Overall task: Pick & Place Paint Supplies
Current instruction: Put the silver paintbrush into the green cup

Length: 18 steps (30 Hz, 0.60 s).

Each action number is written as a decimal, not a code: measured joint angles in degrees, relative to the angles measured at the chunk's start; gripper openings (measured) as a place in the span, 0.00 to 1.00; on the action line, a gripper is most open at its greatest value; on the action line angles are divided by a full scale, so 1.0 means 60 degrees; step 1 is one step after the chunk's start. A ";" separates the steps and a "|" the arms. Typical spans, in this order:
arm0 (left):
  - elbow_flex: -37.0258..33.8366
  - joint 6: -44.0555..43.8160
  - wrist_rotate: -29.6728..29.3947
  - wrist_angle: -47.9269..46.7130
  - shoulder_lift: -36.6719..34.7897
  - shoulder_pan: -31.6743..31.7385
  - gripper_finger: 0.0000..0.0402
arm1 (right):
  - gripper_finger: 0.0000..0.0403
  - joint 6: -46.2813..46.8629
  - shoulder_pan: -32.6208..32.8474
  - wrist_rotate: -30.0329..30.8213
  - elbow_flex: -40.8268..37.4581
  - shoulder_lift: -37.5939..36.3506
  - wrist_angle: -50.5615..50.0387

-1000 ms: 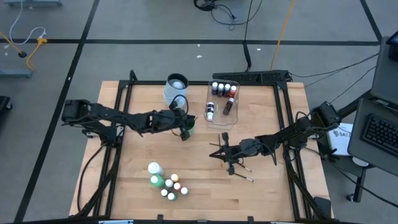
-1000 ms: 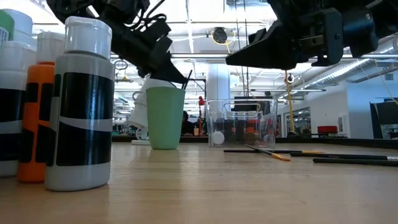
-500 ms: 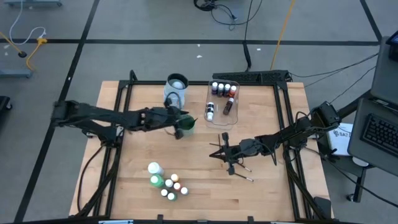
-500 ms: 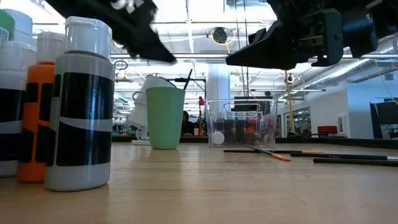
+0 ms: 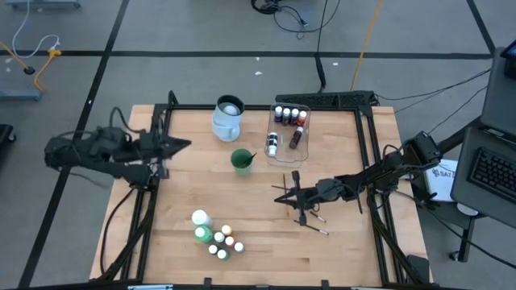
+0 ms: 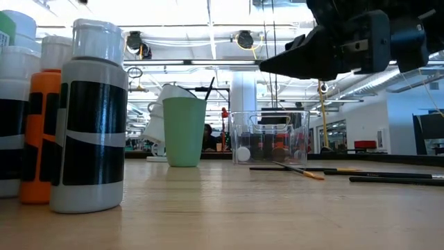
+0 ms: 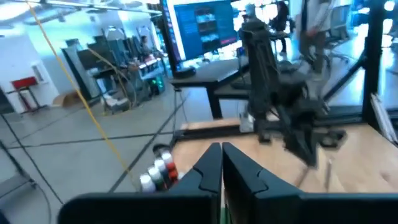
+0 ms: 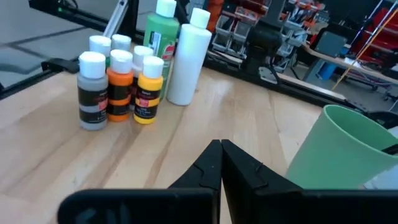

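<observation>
The desk [image 5: 185, 193] is pale wood planks framed by black rails, standing on a grey floor crossed by dark lines and loose cables; the low view looks past it into a bright workshop with ceiling lights, pillars and benches. Near the front edge a cluster of small paint bottles [image 5: 222, 242] stands beside a larger white bottle [image 5: 200, 217] and green bottle [image 5: 203, 234]; their black labels are too small to read. More small bottles sit in the clear tub [image 5: 288, 134] at the back, next to a pale-blue jug [image 5: 228, 118], with a green cup [image 5: 241, 161] holding a brush in front of the jug. Thin dark brushes [image 5: 316, 221] lie on the wood right of centre, just beside the right claw [image 5: 281, 194], which hovers above them with fingers pressed together and nothing held. The left claw [image 5: 184, 144] is drawn back over the desk's left edge, fingers closed and empty.
</observation>
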 joint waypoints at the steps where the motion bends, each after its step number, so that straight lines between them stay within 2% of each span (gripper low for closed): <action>1: -0.0432 0.0010 0.0027 0.0153 -0.0361 0.0006 0.01 | 0.00 0.0081 0.0000 -0.0002 0.0000 0.0000 0.0026; 4: -0.1712 -0.0025 -0.0104 0.1319 -0.1206 0.0050 0.01 | 0.00 0.0559 0.0006 0.0166 0.0002 0.0000 0.0178; 6: -0.2597 0.0051 -0.0176 0.1926 -0.1606 0.0039 0.00 | 0.00 0.1165 0.0114 0.0934 0.0275 0.0000 0.0264; 8: -0.3487 0.0253 -0.0252 0.2116 -0.1896 0.0040 0.00 | 0.00 0.1353 0.0262 0.1463 0.0959 -0.0094 -0.0779; 11: -0.4719 0.0375 -0.0430 0.3653 -0.1904 0.0089 0.00 | 0.00 0.1948 0.0480 0.2042 0.2528 -0.0382 -0.4557; 15: -0.5903 0.0471 -0.0420 0.5517 -0.1798 0.0091 0.02 | 0.00 0.3361 0.0540 0.3769 0.4497 -0.0309 -0.9454; 18: -0.6414 0.1156 -0.0594 0.6579 -0.1704 0.0135 0.03 | 0.00 0.4705 0.0488 0.3795 0.5482 -0.0249 -1.1793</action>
